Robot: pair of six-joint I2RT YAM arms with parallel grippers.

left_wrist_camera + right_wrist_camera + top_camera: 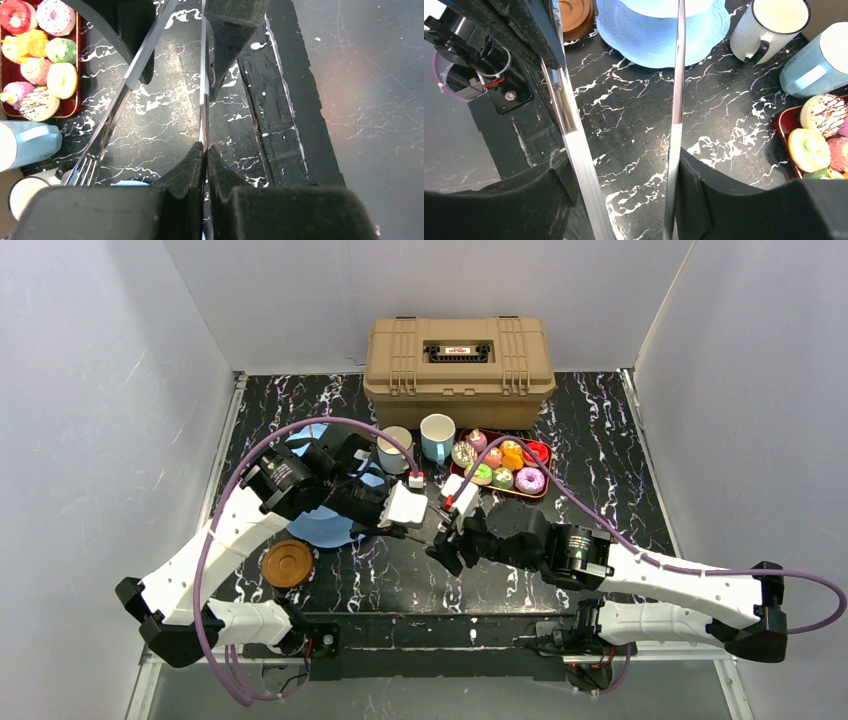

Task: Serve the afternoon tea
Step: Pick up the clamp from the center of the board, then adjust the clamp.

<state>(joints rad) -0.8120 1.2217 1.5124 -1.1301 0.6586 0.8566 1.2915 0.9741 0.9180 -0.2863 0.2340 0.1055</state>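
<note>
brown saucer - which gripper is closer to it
Left. The left gripper is mid-table, right of the brown saucer; the right gripper sits just beyond it, slightly farther right.
</note>
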